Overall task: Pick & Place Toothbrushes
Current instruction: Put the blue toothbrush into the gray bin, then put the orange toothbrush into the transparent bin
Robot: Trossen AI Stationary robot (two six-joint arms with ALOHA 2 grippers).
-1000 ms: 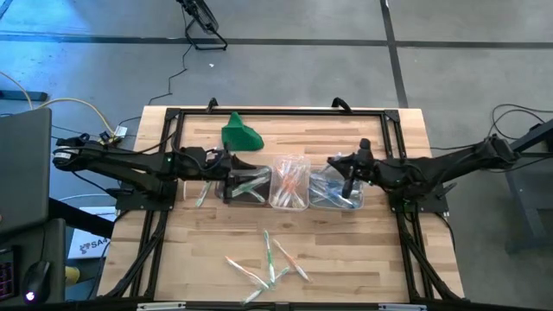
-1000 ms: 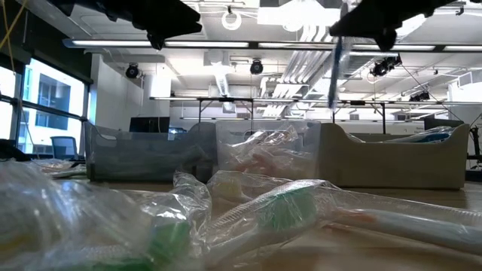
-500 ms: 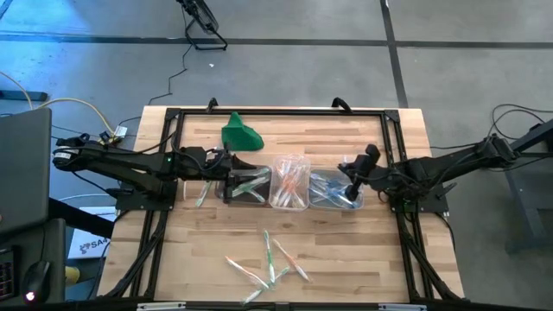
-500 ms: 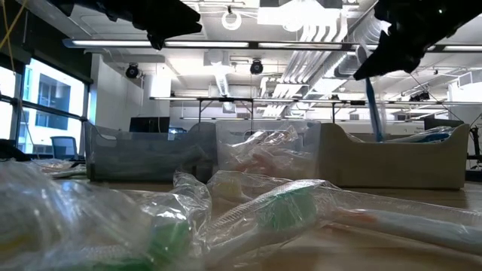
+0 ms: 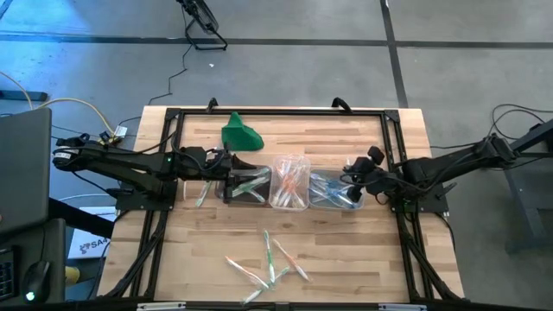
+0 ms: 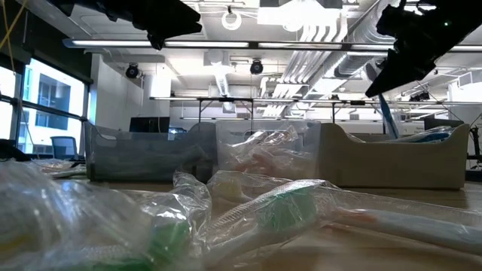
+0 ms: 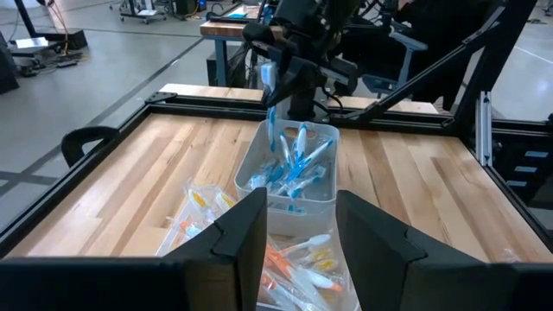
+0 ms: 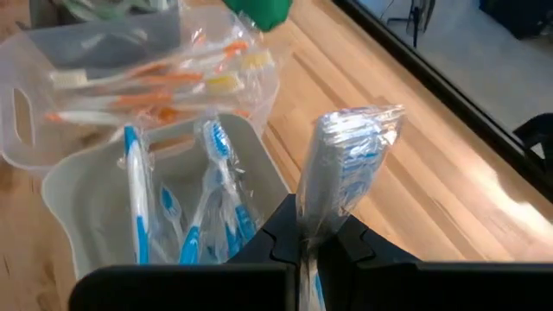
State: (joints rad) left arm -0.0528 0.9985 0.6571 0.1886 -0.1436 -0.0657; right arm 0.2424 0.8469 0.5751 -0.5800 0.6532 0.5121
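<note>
Three tubs stand in a row mid-table: the left one holds green toothbrushes, the middle one orange ones, the right one blue ones. My right gripper hangs over the right tub, shut on a wrapped blue toothbrush. My left gripper stays open and empty at the left tub's left end, fingers level. Several loose toothbrushes lie flat on the wood near the front edge. My right gripper pinches the wrapped blue toothbrush's shaft between its two fingers, which slant down from the table's right side. The wrapped end sticks out past the fingertips. The brush hangs tilted below the gripper, its lower end behind the right tub's wall.
A green cloth-like lump lies behind the left tub. A black frame runs round the table top. Bare wood lies between the tubs and the loose toothbrushes.
My right gripper has tipped its fingers downward, rolled a little, sunk, and shifted toward the table's right edge, staying shut. The blue toothbrush has gone from hanging upright beside the right tub's left end to slanting down over that tub.
</note>
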